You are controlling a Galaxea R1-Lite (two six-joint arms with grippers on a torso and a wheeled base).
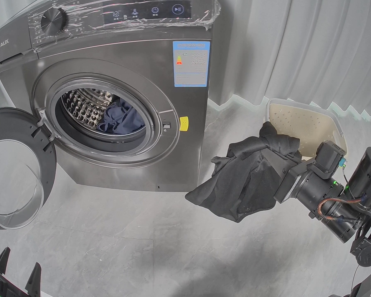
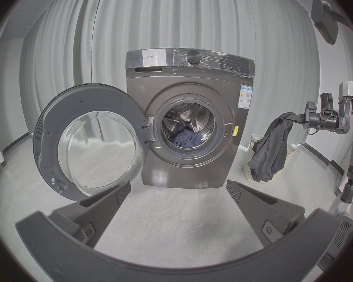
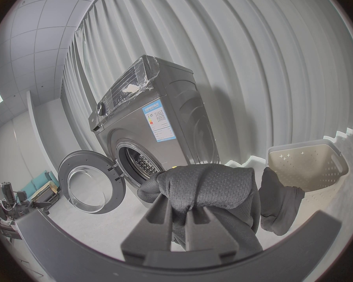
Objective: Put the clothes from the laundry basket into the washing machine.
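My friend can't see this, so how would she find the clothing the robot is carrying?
Find the grey washing machine, then the beige laundry basket on its right. The black garment hangs from the right hand beside that basket. Unlike the blue clothes in the drum, it dangles in the air.

Head view looks down, near the washing machine (image 1: 123,62) at upper left. Left wrist view faces it squarely from low, farther back; right wrist view sees it obliquely, beside the laundry basket (image 3: 302,165).
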